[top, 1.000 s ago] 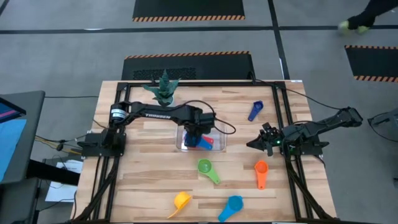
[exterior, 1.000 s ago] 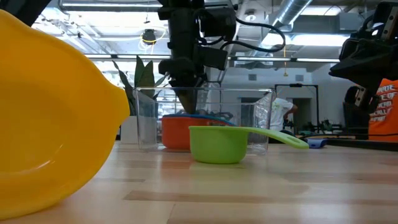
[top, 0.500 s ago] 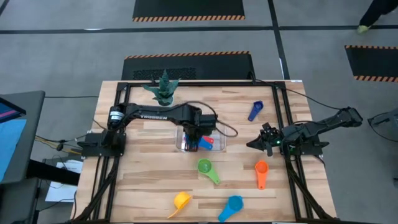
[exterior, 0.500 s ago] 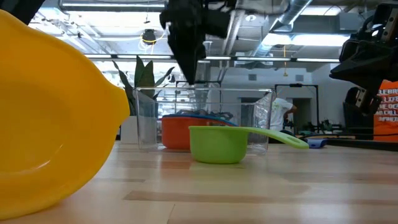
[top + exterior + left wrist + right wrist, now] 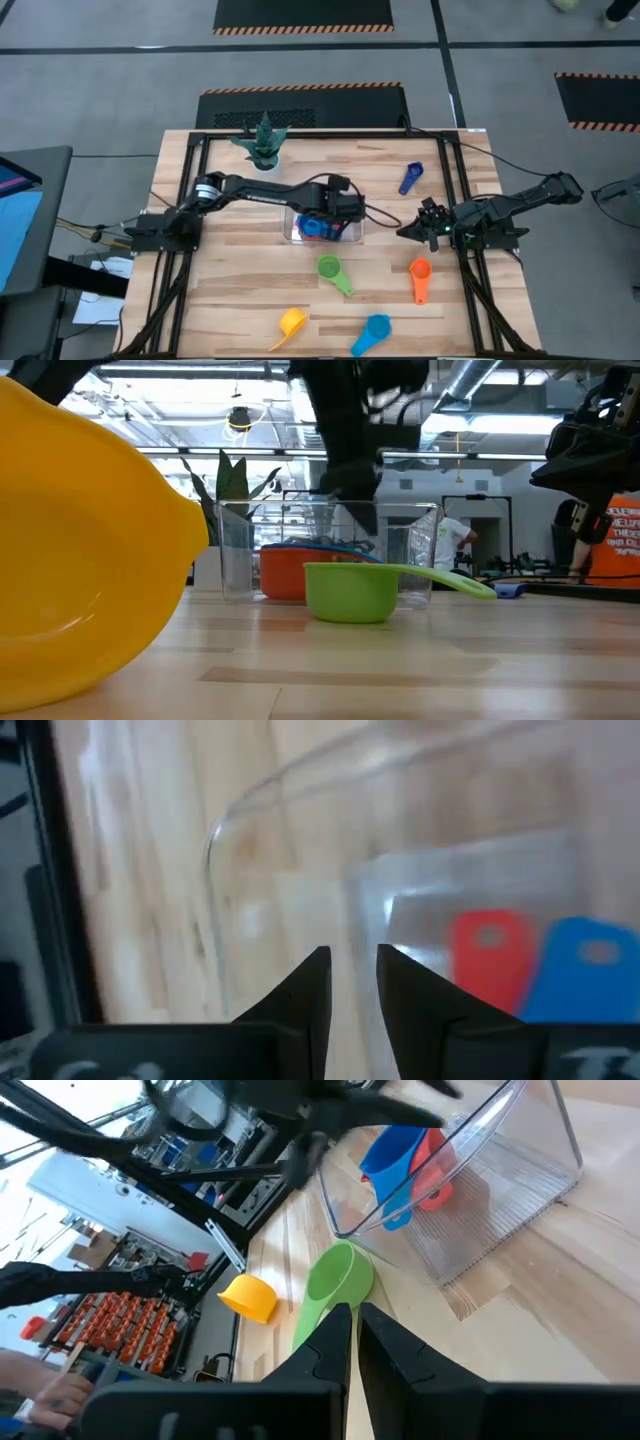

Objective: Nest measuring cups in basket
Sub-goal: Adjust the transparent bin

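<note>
The clear basket (image 5: 296,233) stands mid-table with a red cup (image 5: 334,228) and a blue cup (image 5: 314,229) lying inside it; their handles (image 5: 490,960) show in the left wrist view. My left gripper (image 5: 347,218) hangs over the basket's right part, slanting down, its fingers (image 5: 354,965) a narrow gap apart with nothing between them. Green (image 5: 333,270), orange (image 5: 419,276), yellow (image 5: 290,323), light blue (image 5: 372,332) and dark blue (image 5: 410,178) cups lie loose on the table. My right gripper (image 5: 405,232) waits shut at the right side.
A plant in a white pot (image 5: 264,146) stands at the far side behind the basket. In the low view the yellow cup (image 5: 80,540) fills the near left and the green cup (image 5: 360,590) lies before the basket wall (image 5: 235,550). Black frame rails (image 5: 455,180) border the table.
My left gripper has gone from the basket's left-middle part toward the table's right edge, staying over the basket, and has tipped to a flatter slant. The red and blue cups stay where they lay in the basket.
</note>
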{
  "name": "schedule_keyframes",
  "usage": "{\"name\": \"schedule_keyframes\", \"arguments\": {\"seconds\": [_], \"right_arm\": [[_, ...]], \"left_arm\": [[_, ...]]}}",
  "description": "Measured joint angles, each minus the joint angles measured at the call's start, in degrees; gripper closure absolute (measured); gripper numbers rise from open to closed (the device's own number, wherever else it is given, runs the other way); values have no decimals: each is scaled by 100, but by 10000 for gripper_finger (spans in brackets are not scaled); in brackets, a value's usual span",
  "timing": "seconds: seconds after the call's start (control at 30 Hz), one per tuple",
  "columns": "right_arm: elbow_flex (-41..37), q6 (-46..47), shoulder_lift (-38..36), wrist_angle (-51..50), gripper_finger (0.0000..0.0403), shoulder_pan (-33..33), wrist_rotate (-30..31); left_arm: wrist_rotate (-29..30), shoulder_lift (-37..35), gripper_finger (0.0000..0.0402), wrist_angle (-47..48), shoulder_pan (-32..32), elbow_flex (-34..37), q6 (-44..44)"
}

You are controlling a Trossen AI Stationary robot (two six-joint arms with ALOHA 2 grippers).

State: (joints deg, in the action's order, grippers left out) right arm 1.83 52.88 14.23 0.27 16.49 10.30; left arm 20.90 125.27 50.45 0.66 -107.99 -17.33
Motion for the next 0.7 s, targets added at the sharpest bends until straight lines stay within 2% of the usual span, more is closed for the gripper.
{"name": "schedule_keyframes", "arguments": {"seconds": [0.13, 0.27, 0.43, 0.7], "right_arm": [[-2, 4, -1, 0, 356, 0, -98], [-7, 5, -1, -2, 356, 2, -285], [-7, -23, -2, 0, 356, 2, -294], [-9, -29, -2, 1, 356, 2, -297]], "left_arm": [[-428, 63, 329, 226, -99, 20, -265], [-270, 62, 329, 218, -87, 64, -329], [-644, 87, 329, 503, -93, 62, -781], [-642, 256, 329, 470, -56, 66, -981]]}}
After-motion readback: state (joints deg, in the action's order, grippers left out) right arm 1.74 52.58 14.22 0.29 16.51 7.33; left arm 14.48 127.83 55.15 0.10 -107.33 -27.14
